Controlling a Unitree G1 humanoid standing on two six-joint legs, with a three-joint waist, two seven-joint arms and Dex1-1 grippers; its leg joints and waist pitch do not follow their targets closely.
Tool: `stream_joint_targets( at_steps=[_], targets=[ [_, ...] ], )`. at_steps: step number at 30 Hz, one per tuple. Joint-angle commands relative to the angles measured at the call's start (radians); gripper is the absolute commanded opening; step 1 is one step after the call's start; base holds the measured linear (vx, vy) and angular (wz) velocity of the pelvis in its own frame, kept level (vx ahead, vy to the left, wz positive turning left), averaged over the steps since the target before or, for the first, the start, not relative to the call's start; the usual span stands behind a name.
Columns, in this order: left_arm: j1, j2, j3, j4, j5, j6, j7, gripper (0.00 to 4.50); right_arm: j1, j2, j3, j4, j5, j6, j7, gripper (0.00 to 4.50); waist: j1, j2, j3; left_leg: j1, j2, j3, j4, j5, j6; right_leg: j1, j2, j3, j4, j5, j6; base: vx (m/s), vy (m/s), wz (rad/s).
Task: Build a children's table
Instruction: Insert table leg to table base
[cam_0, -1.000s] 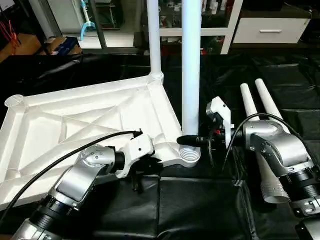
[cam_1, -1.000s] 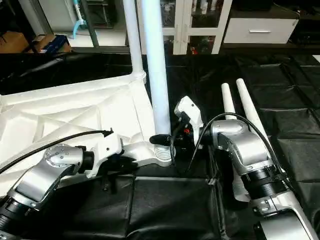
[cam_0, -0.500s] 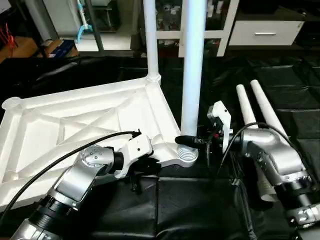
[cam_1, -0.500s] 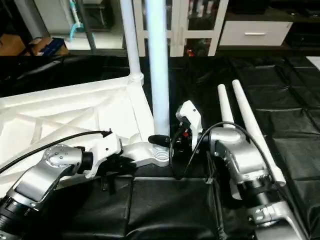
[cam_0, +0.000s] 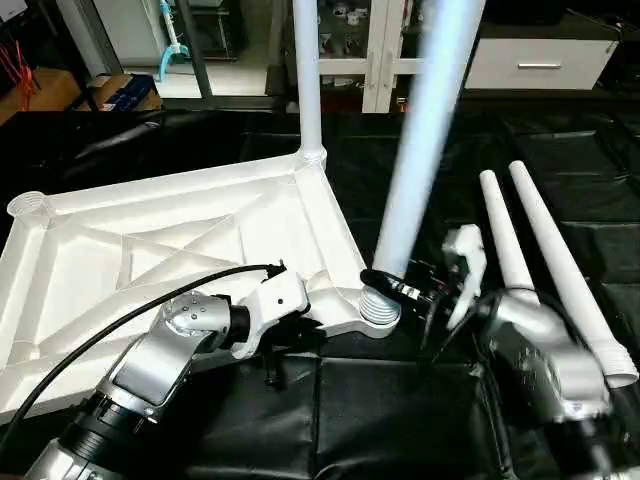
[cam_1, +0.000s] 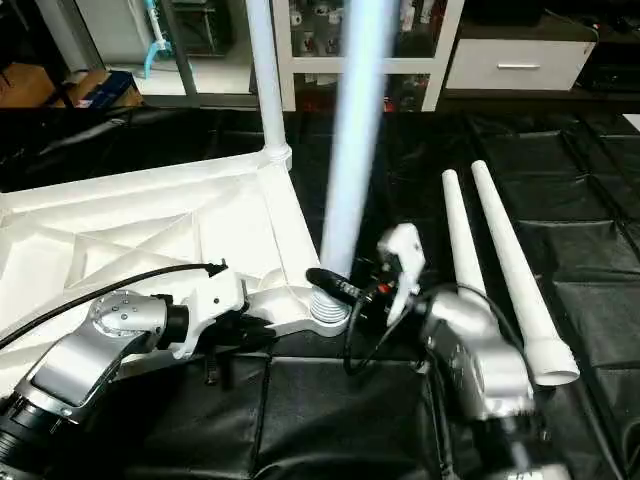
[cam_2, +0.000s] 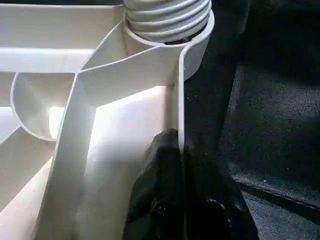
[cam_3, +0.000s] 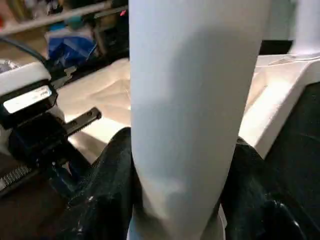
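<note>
Tabletop (cam_0: 180, 240) lies upside down on the black sheet (cam_0: 380, 420), ribbed X underside up, taking up the left half of the sheet. Open round socket (cam_0: 27, 206) at its far-left corner.

Left gripper (cam_0: 290, 345) is at the tabletop's near edge, just left of the near-right corner socket (cam_0: 378, 312). Wrist view: black fingers (cam_2: 160, 195) pinched shut on the thin rim wall, one finger inside the rim, one outside. So it is clamped on the tabletop edge.

Far leg (cam_0: 308, 75) stands upright in the far-right corner socket, top out of frame.

Near leg (cam_0: 425, 140) has its ribbed base sitting in the near-right socket, but it is tilted, the top leaning toward the right, and blurred. Threaded rings of the base are exposed above the socket rim (cam_2: 167, 20), so not fully seated.

Right gripper (cam_0: 395, 285) holds the near leg just above the socket. Right wrist view shows a black finger (cam_3: 105, 190) on each side of the tube, jaws roughly half open and closed against it. The left gripper's body is visible beyond it in that view.

Two spare legs (cam_0: 540, 250) lie flat on the sheet toward its right edge, side by side and close together, narrow ends away from the robot, wide open ends toward it. The right forearm (cam_0: 540, 370) sits in front of the left spare leg's near end.
</note>
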Motion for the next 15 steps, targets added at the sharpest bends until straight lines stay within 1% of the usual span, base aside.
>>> stream_joint_targets(
  at_steps=[1, 3, 4, 5, 6, 7, 8, 9, 10, 11, 12, 13, 14, 15],
  targets=[
    [0.036, 0.005, -0.055, 0.047, 0.016, 0.026, -0.015, 0.02, 0.039, -0.010, -0.008, 0.048, -0.035, 0.016, -0.047, 1.88, -0.005, -0.001, -0.022, 0.011, 0.101, -0.053, -0.108, -0.303, -0.003, 0.009, -0.090, 0.048, -0.075, -0.301, -0.226, 0.000, 0.000, 0.00],
    [0.037, 0.005, -0.056, 0.046, 0.016, 0.026, -0.015, 0.02, 0.050, -0.009, -0.007, 0.041, -0.043, 0.003, -0.045, 1.88, -0.004, 0.000, -0.022, 0.016, 0.101, -0.052, -0.108, -0.313, -0.011, 0.004, -0.089, 0.050, -0.079, -0.318, -0.214, 0.000, 0.000, 0.00],
    [0.038, 0.006, -0.055, 0.045, 0.016, 0.027, -0.015, 0.02, 0.064, -0.009, -0.004, 0.035, -0.051, -0.022, -0.044, 1.88, -0.002, -0.003, -0.022, 0.016, 0.101, -0.051, -0.109, -0.305, -0.011, 0.003, -0.089, 0.050, -0.080, -0.308, -0.210, 0.000, 0.000, 0.00],
    [0.039, 0.006, -0.055, 0.044, 0.015, 0.027, -0.015, 0.02, 0.070, -0.009, -0.003, 0.032, -0.053, -0.032, -0.044, 1.88, -0.001, -0.003, -0.023, 0.017, 0.101, -0.050, -0.108, -0.298, -0.010, 0.002, -0.089, 0.051, -0.079, -0.298, -0.208, 0.000, 0.000, 0.00],
    [0.039, 0.006, -0.055, 0.044, 0.015, 0.027, -0.015, 0.02, 0.070, -0.009, -0.003, 0.032, -0.053, -0.032, -0.044, 1.88, -0.002, -0.003, -0.025, 0.015, 0.100, -0.049, -0.107, -0.276, -0.006, 0.005, -0.089, 0.051, -0.076, -0.266, -0.214, 0.000, 0.000, 0.00],
    [0.040, 0.008, -0.053, 0.042, 0.015, 0.028, -0.015, 0.02, 0.085, -0.013, 0.003, 0.030, -0.065, -0.059, -0.040, 1.88, -0.002, -0.001, -0.025, 0.010, 0.100, -0.050, -0.107, -0.252, 0.002, 0.009, -0.089, 0.050, -0.073, -0.233, -0.221, 0.000, 0.000, 0.00],
    [0.040, 0.008, -0.053, 0.042, 0.015, 0.028, -0.015, 0.02, 0.085, -0.013, 0.003, 0.030, -0.065, -0.059, -0.040, 1.88, -0.002, -0.001, -0.025, 0.010, 0.100, -0.050, -0.107, -0.252, 0.002, 0.009, -0.089, 0.050, -0.073, -0.233, -0.221, 0.000, 0.000, 0.00],
    [0.041, 0.010, -0.053, 0.042, 0.016, 0.027, -0.015, 0.02, 0.098, -0.018, 0.023, 0.029, -0.100, -0.112, -0.030, 1.88, -0.001, -0.001, -0.024, 0.010, 0.101, -0.048, -0.107, -0.247, 0.010, 0.009, -0.089, 0.050, -0.073, -0.220, -0.227, 0.000, 0.000, 0.00],
    [0.041, 0.010, -0.053, 0.042, 0.016, 0.027, -0.015, 0.02, 0.101, -0.019, 0.029, 0.028, -0.111, -0.131, -0.027, 1.88, -0.001, -0.002, -0.023, 0.011, 0.101, -0.047, -0.107, -0.255, 0.010, 0.007, -0.090, 0.050, -0.075, -0.229, -0.226, 0.000, 0.000, 0.00],
    [0.041, 0.010, -0.053, 0.042, 0.016, 0.027, -0.015, 0.02, 0.101, -0.019, 0.029, 0.028, -0.111, -0.131, -0.027, 1.88, -0.001, -0.002, -0.022, 0.010, 0.101, -0.048, -0.108, -0.262, 0.009, 0.008, -0.090, 0.050, -0.075, -0.239, -0.225, 0.000, 0.000, 0.00],
    [0.041, 0.009, -0.053, 0.042, 0.016, 0.026, -0.013, 0.02, 0.102, -0.018, 0.031, 0.027, -0.116, -0.141, -0.027, 1.88, -0.002, -0.003, -0.021, 0.008, 0.101, -0.050, -0.110, -0.275, 0.009, 0.010, -0.091, 0.050, -0.076, -0.263, -0.223, 0.000, 0.000, 0.00],
    [0.041, 0.009, -0.053, 0.042, 0.016, 0.026, -0.013, 0.02, 0.102, -0.018, 0.031, 0.026, -0.116, -0.141, -0.027, 1.88, -0.004, -0.004, -0.018, 0.007, 0.102, -0.052, -0.112, -0.295, 0.007, 0.008, -0.093, 0.051, -0.079, -0.303, -0.216, 0.000, 0.000, 0.00],
    [0.041, 0.009, -0.053, 0.042, 0.016, 0.026, -0.013, 0.02, 0.103, -0.020, 0.033, 0.027, -0.120, -0.148, -0.026, 1.88, -0.004, -0.004, -0.018, 0.007, 0.102, -0.052, -0.112, -0.295, 0.007, 0.008, -0.093, 0.051, -0.079, -0.303, -0.216, 0.000, 0.000, 0.00],
    [0.041, 0.009, -0.053, 0.042, 0.016, 0.026, -0.013, 0.02, 0.105, -0.024, 0.040, 0.030, -0.133, -0.172, -0.022, 1.88, -0.005, -0.003, -0.017, 0.012, 0.103, -0.053, -0.113, -0.322, 0.002, 0.003, -0.093, 0.052, -0.084, -0.352, -0.202, 0.000, 0.000, 0.00]
  ],
)
